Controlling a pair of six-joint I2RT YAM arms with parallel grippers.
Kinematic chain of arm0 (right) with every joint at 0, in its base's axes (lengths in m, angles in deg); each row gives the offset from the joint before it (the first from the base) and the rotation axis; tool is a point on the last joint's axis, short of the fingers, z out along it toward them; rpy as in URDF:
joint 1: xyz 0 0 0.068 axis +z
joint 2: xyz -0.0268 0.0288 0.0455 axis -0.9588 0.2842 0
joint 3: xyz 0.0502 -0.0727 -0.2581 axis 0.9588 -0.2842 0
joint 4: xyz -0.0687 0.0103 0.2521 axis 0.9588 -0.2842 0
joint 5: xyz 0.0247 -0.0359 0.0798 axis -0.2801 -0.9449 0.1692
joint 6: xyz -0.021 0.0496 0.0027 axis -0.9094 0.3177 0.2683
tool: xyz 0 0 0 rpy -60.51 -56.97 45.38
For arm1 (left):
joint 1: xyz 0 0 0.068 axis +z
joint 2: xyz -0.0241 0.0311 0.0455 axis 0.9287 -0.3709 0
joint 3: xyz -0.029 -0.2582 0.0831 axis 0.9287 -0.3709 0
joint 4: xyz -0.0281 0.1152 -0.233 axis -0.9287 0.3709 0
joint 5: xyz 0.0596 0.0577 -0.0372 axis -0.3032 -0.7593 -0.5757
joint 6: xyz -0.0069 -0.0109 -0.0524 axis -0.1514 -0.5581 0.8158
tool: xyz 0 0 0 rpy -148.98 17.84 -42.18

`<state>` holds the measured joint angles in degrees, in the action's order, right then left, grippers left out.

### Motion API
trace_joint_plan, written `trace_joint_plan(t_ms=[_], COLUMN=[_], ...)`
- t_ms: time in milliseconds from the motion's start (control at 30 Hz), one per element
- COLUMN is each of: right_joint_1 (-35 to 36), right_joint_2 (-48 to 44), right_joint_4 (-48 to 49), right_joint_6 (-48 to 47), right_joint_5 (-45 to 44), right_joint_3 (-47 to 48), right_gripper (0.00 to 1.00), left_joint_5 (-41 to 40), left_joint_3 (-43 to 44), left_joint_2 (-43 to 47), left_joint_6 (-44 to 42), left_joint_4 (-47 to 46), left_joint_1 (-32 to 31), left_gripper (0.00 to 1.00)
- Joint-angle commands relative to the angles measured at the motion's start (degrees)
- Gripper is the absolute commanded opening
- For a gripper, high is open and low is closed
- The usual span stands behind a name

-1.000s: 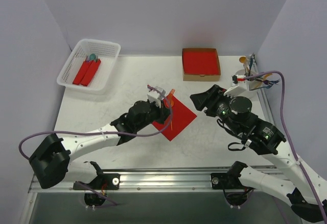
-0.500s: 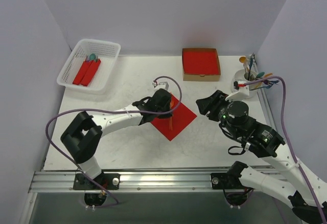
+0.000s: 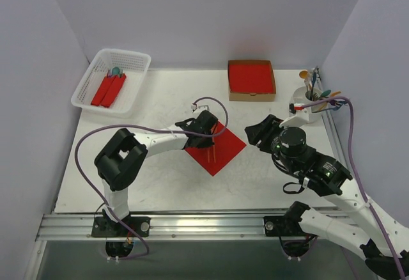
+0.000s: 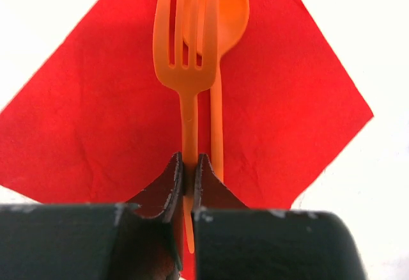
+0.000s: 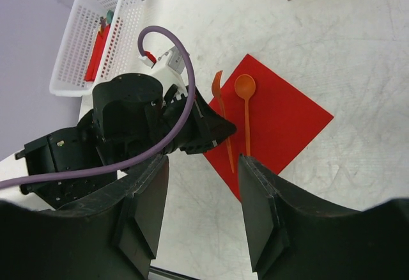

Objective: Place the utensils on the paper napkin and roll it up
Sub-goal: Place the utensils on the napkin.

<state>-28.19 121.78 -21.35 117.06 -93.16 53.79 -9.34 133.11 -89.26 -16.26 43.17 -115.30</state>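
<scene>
The red paper napkin (image 3: pixel 220 147) lies flat as a diamond in the middle of the table. On it rests an orange spoon (image 4: pixel 217 11), bowl pointing away from the left wrist camera. Beside the spoon is an orange fork (image 4: pixel 185 69), and my left gripper (image 4: pixel 188 171) is shut on its handle around the middle. Seen from above, that left gripper (image 3: pixel 208 126) sits over the napkin's left corner. My right gripper (image 5: pixel 201 190) hovers open and empty just right of the napkin (image 5: pixel 281 120), looking down on the fork (image 5: pixel 222 114) and spoon (image 5: pixel 245 94).
A cardboard box holding a thick red stack (image 3: pixel 251 78) stands at the back. A white cup with more utensils (image 3: pixel 307 94) is at the back right. At the back left, a white basket (image 3: pixel 110 80) holds red rolls.
My left arm has folded its elbow inward while its gripper stayed over the napkin with the fork. The right gripper's jaws have narrowed a little and it has shifted slightly.
</scene>
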Motion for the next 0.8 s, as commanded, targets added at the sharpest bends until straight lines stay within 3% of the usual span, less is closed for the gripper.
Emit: trace_joint_plan(t_ms=[0,400,600,767], right_joint_1=[-0.5,-0.7,-0.7,-0.7], right_joint_2=[-0.6,-1.9,-2.0,-2.2], right_joint_4=[1.3,-0.3,-0.2,-0.2], right_joint_6=[0.0,-0.6,-0.6,-0.6], right_joint_5=[-2.7,-4.0,-3.8,-4.1], right_joint_3=[-0.4,-0.4,-0.5,-0.7], right_gripper=[0.47,0.47,0.47,0.47], left_joint_5=[-0.8,1.6,0.3,1.0], left_joint_3=[3.2,6.5,8.3,8.2], left_joint_2=[-0.9,-3.8,-6.1,-6.5], left_joint_6=[-0.3,-0.2,0.5,0.2], left_joint_4=[0.2,-0.1,1.9,1.0], left_joint_1=[0.7,1.5,1.5,1.8], left_gripper=[0.02,0.03,0.12,0.14])
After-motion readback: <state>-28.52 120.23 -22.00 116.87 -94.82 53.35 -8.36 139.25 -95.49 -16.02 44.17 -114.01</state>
